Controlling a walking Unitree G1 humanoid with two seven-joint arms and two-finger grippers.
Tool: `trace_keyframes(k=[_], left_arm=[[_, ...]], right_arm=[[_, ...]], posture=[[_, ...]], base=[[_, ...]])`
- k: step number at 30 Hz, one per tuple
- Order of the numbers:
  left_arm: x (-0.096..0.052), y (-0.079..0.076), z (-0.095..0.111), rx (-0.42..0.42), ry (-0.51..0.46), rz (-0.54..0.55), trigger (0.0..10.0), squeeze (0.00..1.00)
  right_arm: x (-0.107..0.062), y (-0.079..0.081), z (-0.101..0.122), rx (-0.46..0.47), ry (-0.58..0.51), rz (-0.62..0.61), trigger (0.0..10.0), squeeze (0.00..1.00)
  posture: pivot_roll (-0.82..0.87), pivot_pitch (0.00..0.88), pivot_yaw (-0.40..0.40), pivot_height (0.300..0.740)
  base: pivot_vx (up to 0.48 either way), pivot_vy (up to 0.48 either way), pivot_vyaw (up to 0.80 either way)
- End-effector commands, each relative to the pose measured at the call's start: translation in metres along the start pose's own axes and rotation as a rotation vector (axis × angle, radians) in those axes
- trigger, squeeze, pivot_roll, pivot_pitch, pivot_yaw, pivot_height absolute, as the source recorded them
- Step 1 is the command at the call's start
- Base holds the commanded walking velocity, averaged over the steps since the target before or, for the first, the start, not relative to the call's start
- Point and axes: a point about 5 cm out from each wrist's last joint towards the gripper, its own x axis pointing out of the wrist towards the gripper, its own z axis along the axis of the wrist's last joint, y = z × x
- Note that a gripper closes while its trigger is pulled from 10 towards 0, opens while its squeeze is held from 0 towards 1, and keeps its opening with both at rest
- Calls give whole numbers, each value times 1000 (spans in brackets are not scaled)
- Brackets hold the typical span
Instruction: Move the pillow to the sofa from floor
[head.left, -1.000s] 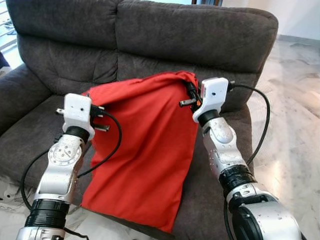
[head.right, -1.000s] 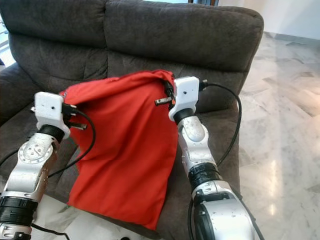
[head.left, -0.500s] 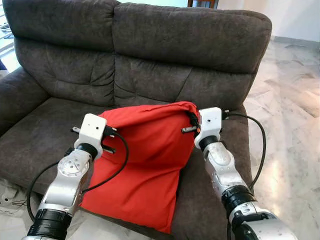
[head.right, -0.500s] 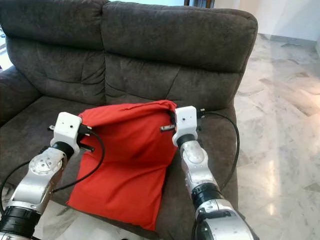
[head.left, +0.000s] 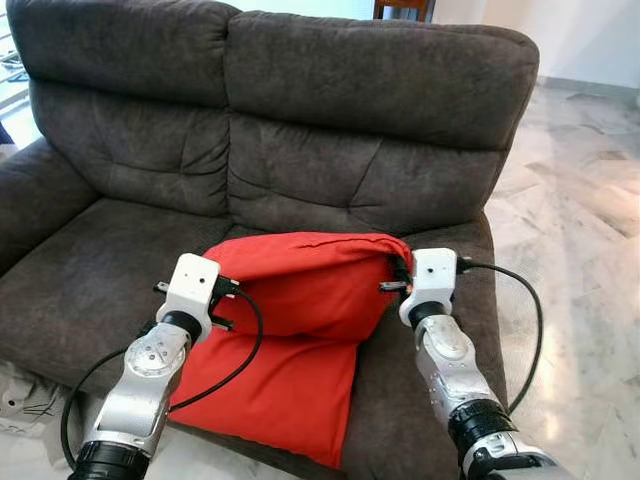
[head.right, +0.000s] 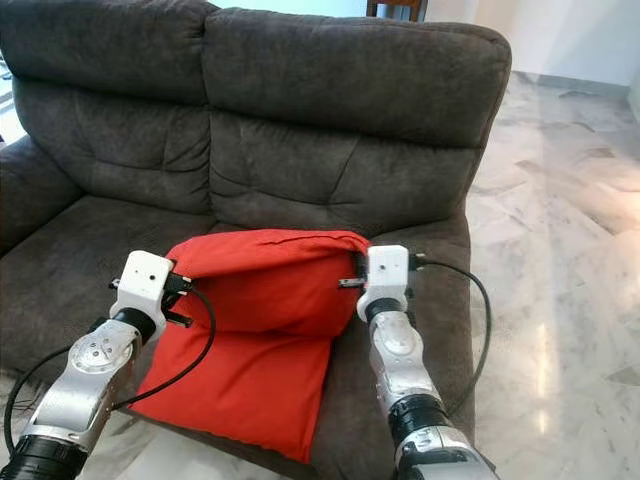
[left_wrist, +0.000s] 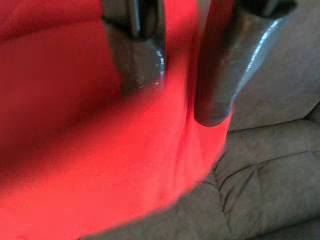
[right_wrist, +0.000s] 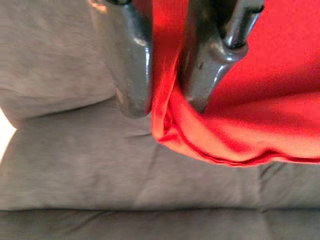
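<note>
Inspector: Materials and position?

Me: A red pillow (head.left: 300, 330) of smooth, slack cloth lies folded on the seat of the dark grey, nubby sofa (head.left: 370, 100), its lower edge hanging over the front at 6 o'clock.

Inspector: Grip?

Me: My left gripper (left_wrist: 177, 75) pinches the pillow's 9 o'clock edge. My right gripper (right_wrist: 167, 65) pinches the gathered corner at 3 o'clock, fingers (right_wrist: 127, 60) nearly together.
</note>
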Motion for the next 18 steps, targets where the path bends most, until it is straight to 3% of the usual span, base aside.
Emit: trace_keyframes(k=[1, 7, 8, 9, 10, 11, 13, 14, 16, 18], left_arm=[[-3, 5, -3, 17, 13, 18, 10000, 1000], [-7, 6, -11, 17, 39, 24, 10000, 1000], [-9, 7, -17, 14, 53, 33, 10000, 1000], [-9, 7, -17, 14, 53, 33, 10000, 1000], [-13, 6, -29, 45, 93, 17, 10000, 1000], [-18, 6, -41, 54, 134, 7, 10000, 0], [-24, 7, -54, 47, 180, 8, 10000, 0], [-33, 9, -71, 32, 241, 19, 10000, 0], [-37, 10, -78, 25, 264, 23, 10000, 0], [-55, 10, -112, -15, 396, 40, 10000, 0]], right_arm=[[-2, -2, -2, 15, 5, -23, 10000, 1000], [-14, -20, -15, 12, 33, -153, 10000, 1000], [-20, -33, -24, 10, 65, -229, 10000, 1000], [-20, -33, -24, 10, 65, -229, 10000, 1000], [-34, -53, -40, 18, 129, -354, 10000, 961], [-46, -66, -53, 37, 176, -432, 10000, 0], [-59, -76, -66, 56, 223, -491, 10000, 0], [-78, -90, -84, 63, 290, -565, 10000, 0], [-86, -94, -90, 64, 313, -596, 10000, 0], [-124, -115, -116, 54, 418, -722, 10000, 0]], posture=[[115, 119, 26, 740], [115, 119, 26, 740], [114, 117, 23, 740], [114, 117, 23, 740], [119, 110, 21, 740], [119, 106, 23, 740], [115, 104, 28, 740], [115, 104, 28, 740], [115, 104, 28, 740], [103, 94, 36, 740]], base=[[0, 0, 0], [0, 0, 0], [0, 0, 0], [0, 0, 0], [0, 0, 0], [0, 0, 0], [0, 0, 0], [0, 0, 0], [0, 0, 0], [0, 0, 0]])
